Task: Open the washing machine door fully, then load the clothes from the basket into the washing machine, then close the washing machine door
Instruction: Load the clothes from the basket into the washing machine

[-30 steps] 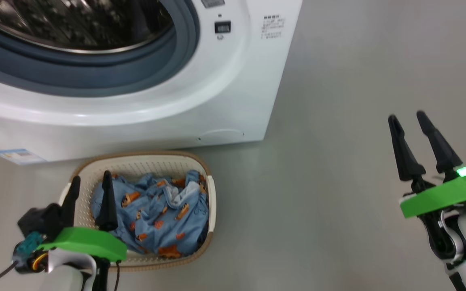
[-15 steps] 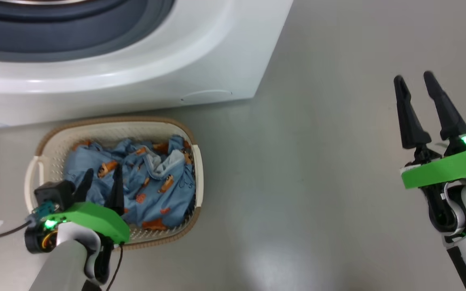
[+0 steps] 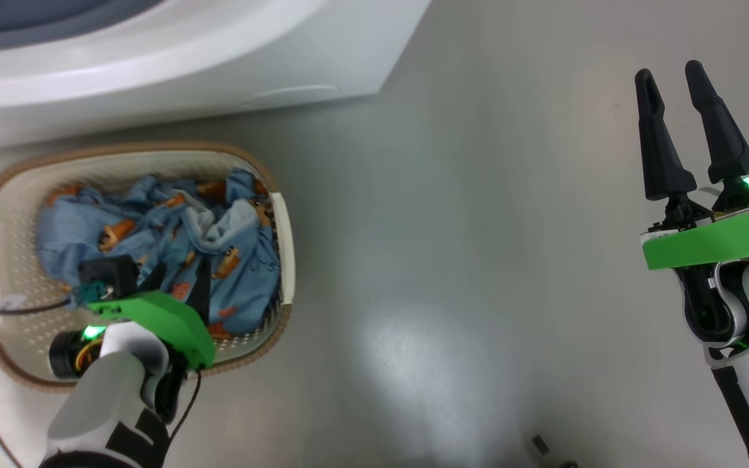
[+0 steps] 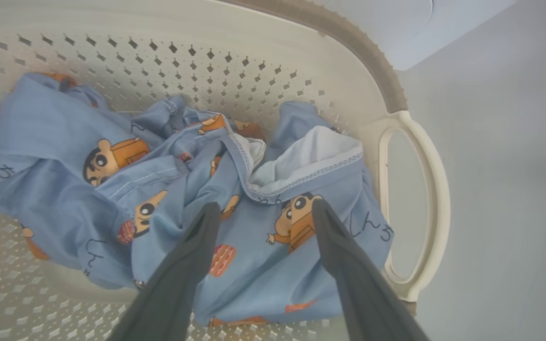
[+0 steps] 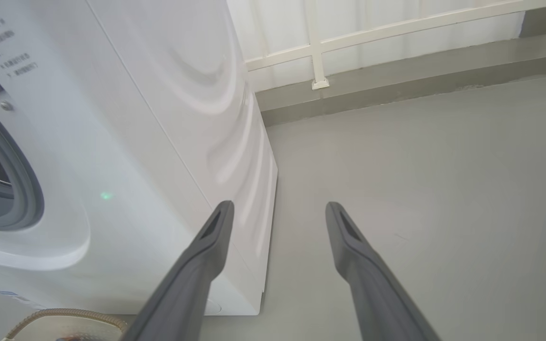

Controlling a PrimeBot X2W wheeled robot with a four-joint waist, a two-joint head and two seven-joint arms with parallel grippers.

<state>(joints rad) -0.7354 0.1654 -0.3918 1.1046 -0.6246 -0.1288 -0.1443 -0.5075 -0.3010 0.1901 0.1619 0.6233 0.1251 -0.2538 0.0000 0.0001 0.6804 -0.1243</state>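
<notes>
The cream basket (image 3: 283, 240) with its brown rim sits on the floor just in front of the white washing machine (image 3: 173, 58). Light blue clothes (image 3: 153, 227) printed with orange cartoon figures fill it. My left gripper (image 3: 179, 276) points down into the basket, open, fingertips just above the crumpled clothes (image 4: 235, 189), nothing between them. The basket's handle (image 4: 432, 208) lies to the right of the fingers. My right gripper (image 3: 670, 68) hangs open over bare floor far to the right. The washing machine's grey gasket (image 5: 17, 189) and drum opening show uncovered; the washing machine door is out of view.
Grey floor (image 3: 465, 260) stretches between the basket and my right arm. A low ledge with a white railing (image 5: 320, 61) runs along the wall behind the washing machine. A dark cable (image 3: 23, 309) trails from my left wrist across the basket.
The camera has tilted down, sliding the washing machine up out of the picture. My left gripper has moved forward and down into the basket, close over the clothes. Both grippers stay open.
</notes>
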